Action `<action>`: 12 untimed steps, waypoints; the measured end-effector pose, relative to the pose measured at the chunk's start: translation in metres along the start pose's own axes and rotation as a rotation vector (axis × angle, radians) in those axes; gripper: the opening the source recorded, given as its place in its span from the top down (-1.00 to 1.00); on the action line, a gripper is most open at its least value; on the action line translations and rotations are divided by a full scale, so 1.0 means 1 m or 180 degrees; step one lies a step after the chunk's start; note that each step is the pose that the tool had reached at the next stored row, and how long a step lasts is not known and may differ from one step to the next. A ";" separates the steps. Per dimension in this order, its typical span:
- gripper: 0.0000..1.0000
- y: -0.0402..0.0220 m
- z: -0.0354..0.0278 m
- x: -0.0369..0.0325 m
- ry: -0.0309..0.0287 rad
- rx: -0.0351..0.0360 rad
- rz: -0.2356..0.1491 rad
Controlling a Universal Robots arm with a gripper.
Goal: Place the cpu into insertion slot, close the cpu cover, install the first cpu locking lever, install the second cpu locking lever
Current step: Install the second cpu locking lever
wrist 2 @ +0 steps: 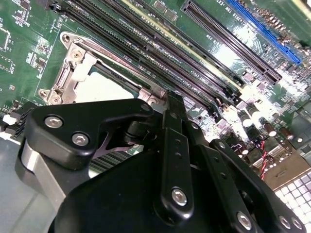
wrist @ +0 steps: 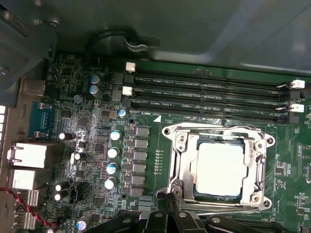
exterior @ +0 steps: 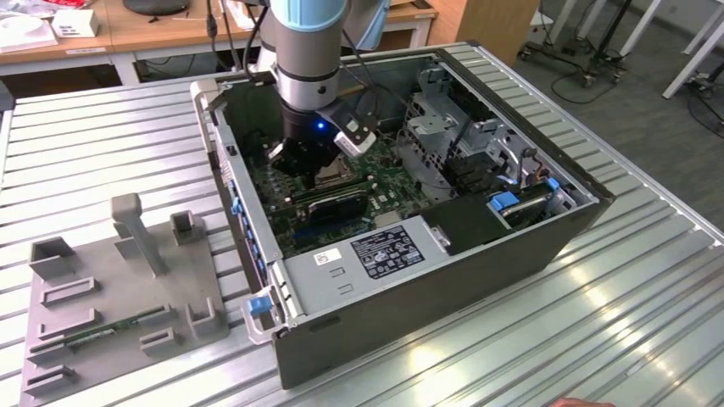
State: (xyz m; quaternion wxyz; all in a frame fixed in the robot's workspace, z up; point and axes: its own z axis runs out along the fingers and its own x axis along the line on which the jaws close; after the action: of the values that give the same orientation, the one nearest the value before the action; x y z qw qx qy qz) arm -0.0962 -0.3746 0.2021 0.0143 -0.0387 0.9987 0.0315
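Down inside the open computer case [exterior: 453,254], centre of the exterior view, the gripper [exterior: 308,163] hangs right over the insertion slot [wrist: 218,167] on the green motherboard [wrist: 146,204]. In the first wrist view the cpu [wrist: 218,167], pale and square, already sits in that slot at lower right, and the cpu cover [wrist: 181,160] looks folded down around it, its window framing the chip. So seating seems done, the cover by my reading closed; whether either locking lever is latched I cannot tell. The fingers press together near the socket's edge in the second wrist view, gripping nothing I can make out. The case rests on a ribbed metal table [exterior: 633,322], a grey parts fixture [exterior: 125,297] at lower left, wooden benches [exterior: 136,34] along the top.
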 end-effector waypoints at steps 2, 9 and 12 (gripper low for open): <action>0.79 -0.0004 0.0000 0.0000 -0.0002 -0.0023 0.0001; 0.79 -0.0016 0.0001 0.0001 -0.0004 -0.0052 0.0002; 0.79 -0.0020 0.0001 0.0002 -0.0004 -0.0052 0.0001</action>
State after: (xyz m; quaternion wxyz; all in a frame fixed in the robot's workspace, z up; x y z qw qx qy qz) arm -0.0962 -0.3766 0.2019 0.0147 -0.0386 0.9984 0.0397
